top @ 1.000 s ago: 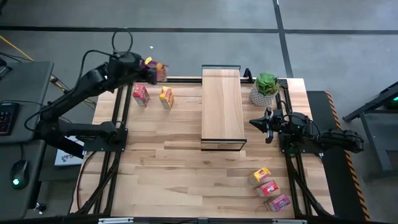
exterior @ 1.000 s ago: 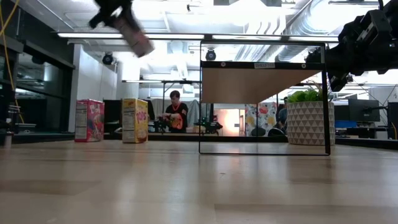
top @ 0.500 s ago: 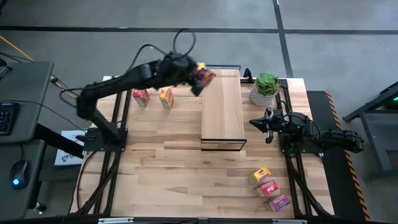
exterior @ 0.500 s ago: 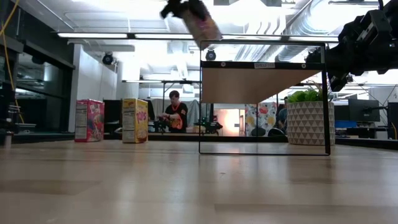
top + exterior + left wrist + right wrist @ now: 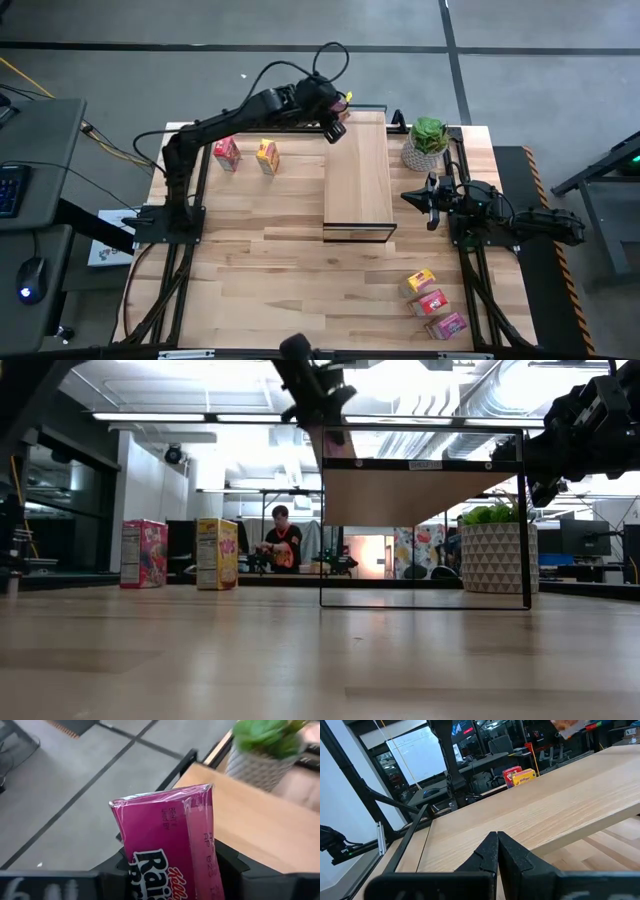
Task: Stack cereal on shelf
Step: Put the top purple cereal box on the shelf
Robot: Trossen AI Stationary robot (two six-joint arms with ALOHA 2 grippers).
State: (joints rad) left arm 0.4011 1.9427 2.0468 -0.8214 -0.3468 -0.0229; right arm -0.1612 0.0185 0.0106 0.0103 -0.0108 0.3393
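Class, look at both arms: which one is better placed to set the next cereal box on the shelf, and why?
The left. Its tool already grips a pink cereal box over the shelf's far corner. The right tool sits shut and empty beside the shelf, well away from the three boxes near the table's front.

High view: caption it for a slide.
Left gripper holds a pink cereal box over the shelf's far end.

My left gripper [image 5: 170, 870] hides the lower part of the pink cereal box [image 5: 170, 840], whose printed name runs off the wrist picture's edge, and in the low view the shelf [image 5: 425, 495] frame and my arm leave that box barely discernible.
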